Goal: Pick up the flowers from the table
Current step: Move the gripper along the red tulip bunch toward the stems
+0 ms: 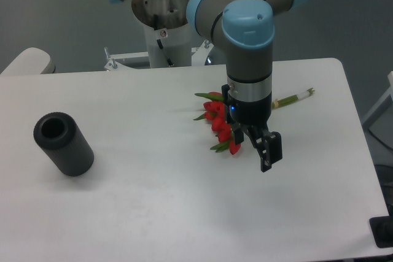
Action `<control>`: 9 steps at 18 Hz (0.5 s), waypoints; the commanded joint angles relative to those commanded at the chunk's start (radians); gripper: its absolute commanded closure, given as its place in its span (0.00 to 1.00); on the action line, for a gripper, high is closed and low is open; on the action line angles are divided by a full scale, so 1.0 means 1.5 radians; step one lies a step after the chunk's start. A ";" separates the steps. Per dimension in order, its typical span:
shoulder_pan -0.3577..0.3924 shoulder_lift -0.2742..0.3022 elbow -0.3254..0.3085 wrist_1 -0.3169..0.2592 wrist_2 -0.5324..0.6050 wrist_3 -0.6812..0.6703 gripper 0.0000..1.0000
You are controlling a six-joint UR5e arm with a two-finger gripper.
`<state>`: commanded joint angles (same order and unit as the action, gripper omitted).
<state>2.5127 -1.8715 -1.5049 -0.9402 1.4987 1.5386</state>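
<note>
The table (153,213) is seen as a broad white top, and the arm is bent down over its right-centre part. A black cylinder (63,144) is stood upright well apart, at the left, and plays no part in the step. The flowers (220,119) are laid flat on the table, red heads toward the centre, while the pale stems (293,98) are run out to the right from behind the wrist. The gripper (263,149) is held directly over the bunch, near the point where heads and stems meet; both dark fingers are shown, and they are apart. The grasp is judged not yet made. A closure on the blooms instead of the bound stems would be expected to crush petals; a shallow descent could let the thin stems slip out.
</note>
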 joint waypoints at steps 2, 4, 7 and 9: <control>0.004 0.001 0.000 -0.011 0.000 0.006 0.00; 0.006 0.004 -0.002 -0.020 0.000 0.006 0.00; 0.023 0.012 -0.026 -0.028 0.005 0.005 0.00; 0.038 0.013 -0.040 -0.030 0.006 0.002 0.00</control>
<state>2.5693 -1.8515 -1.5646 -0.9848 1.5079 1.5417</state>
